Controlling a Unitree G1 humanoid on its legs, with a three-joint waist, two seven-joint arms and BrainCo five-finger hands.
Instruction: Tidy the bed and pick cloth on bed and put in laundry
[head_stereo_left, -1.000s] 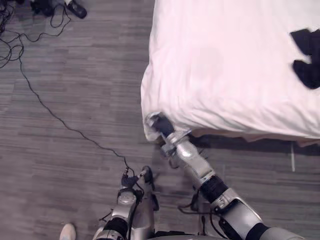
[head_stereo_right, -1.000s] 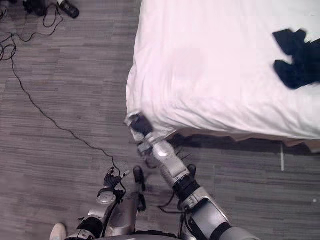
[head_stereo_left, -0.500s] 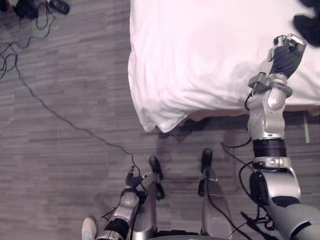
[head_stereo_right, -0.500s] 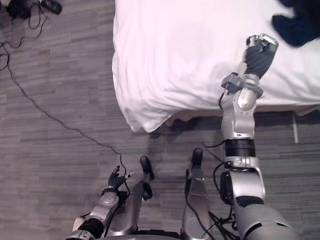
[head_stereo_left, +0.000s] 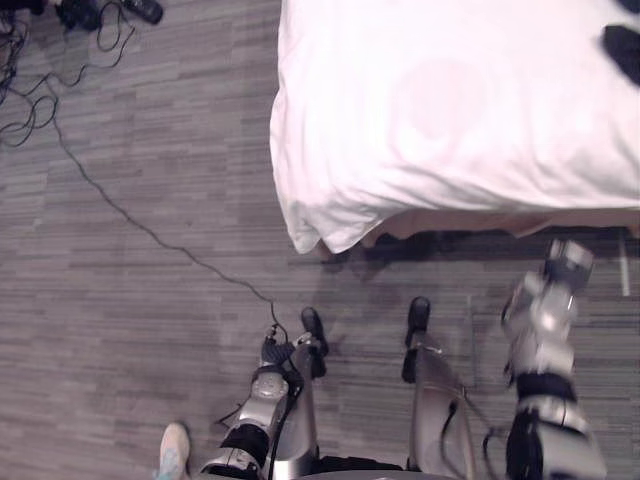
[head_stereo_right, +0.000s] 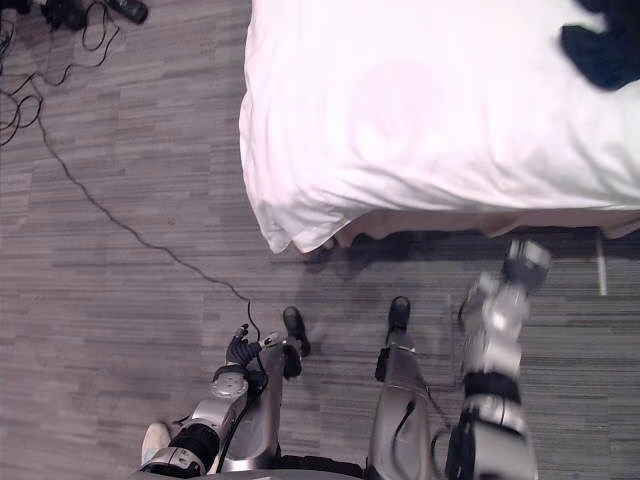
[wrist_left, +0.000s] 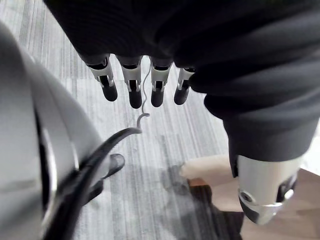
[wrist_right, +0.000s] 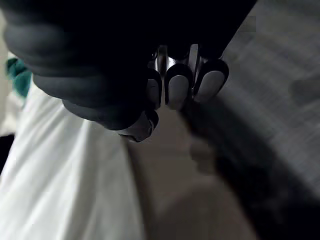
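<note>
One dark cloth (head_stereo_right: 603, 45) — on bed (head_stereo_left: 450, 120), far toward its right side | right hand (head_stereo_left: 568, 262) — just off bed's near edge, over floor (head_stereo_left: 150, 300), fingers curled, empty | left hand (head_stereo_right: 240, 350) — well apart from bed, fingers loosely straight, empty

The bed (head_stereo_left: 450, 110), covered in white bedding, occupies the upper right, one corner hanging over the grey plank floor (head_stereo_left: 130, 300). A dark cloth (head_stereo_left: 625, 45) lies at the bed's far right edge. The right hand (head_stereo_left: 568, 262) hangs beside the bed's near edge, above the floor. The left hand (head_stereo_left: 275, 352) hangs low above the floor.
</note>
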